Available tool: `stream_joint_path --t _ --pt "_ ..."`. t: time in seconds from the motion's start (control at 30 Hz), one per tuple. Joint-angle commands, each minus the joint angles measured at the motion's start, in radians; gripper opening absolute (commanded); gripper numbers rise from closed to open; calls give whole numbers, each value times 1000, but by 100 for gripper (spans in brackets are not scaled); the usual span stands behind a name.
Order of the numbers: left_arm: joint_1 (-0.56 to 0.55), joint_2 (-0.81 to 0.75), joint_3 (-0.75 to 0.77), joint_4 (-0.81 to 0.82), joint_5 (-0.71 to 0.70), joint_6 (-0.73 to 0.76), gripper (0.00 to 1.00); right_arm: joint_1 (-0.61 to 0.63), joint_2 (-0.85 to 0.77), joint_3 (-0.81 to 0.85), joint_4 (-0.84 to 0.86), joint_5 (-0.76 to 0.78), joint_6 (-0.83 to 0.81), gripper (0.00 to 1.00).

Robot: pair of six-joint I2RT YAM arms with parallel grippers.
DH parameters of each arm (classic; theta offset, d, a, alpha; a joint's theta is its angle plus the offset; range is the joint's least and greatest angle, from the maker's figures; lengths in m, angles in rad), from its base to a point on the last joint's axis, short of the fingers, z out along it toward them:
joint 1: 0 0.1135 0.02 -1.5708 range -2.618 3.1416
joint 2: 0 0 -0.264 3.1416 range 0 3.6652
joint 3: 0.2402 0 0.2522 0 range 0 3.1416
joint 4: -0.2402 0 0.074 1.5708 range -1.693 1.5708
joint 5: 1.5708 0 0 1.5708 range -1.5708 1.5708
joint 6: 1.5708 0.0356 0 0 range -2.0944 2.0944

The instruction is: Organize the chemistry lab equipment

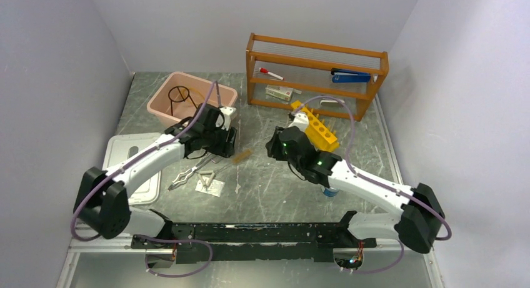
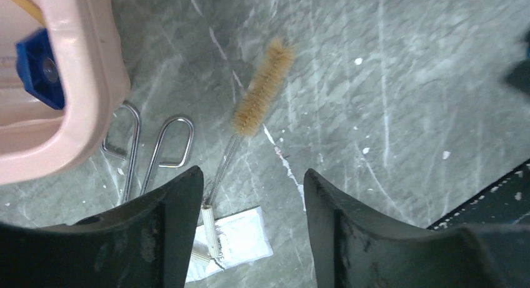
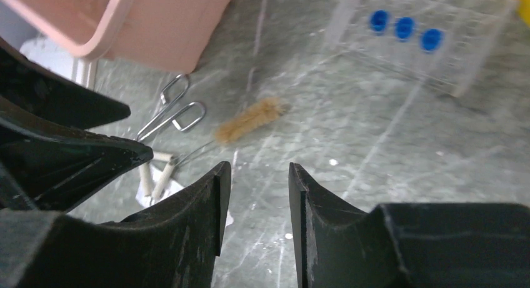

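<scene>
A black wire ring stand stands inside the pink bin. Silvery tongs lie on the table in front of the bin, and their loop handles show in the left wrist view. A tan bristle brush lies beside them. Small white tubes rest on a white packet. My left gripper is open and empty above the brush's wire handle. My right gripper is open and empty, to the right of the brush. Blue-capped tubes sit in a clear rack.
A wooden shelf at the back holds a red-capped marker and a blue stapler. A yellow rack lies in front of it. A white tray sits at the left. Grey walls close in both sides.
</scene>
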Motion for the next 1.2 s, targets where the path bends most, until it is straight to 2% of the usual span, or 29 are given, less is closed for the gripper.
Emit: stream_joint_path --t 0.0,0.17,0.3,0.43,0.57,0.93,1.07,1.17 --pt "-17 94 7 -21 -62 22 61 -5 -102 -69 26 116 86 41" --pt "-21 194 -2 -25 -17 24 60 -7 -173 -113 57 135 85 41" --pt "-26 248 6 -37 -20 23 53 -7 -183 -116 58 128 80 41" --pt "-28 271 7 -42 -4 34 46 -8 -187 -121 63 123 85 40" --pt "-36 297 -8 -31 15 40 45 -10 -188 -122 71 125 78 40" --pt "-63 334 -1 -29 -30 52 33 -10 -215 -144 96 129 74 39" --pt "-87 340 0 -30 -37 63 33 -15 -226 -142 89 134 62 39" --pt "-100 348 6 -33 -40 74 28 -18 -238 -143 88 138 53 39"
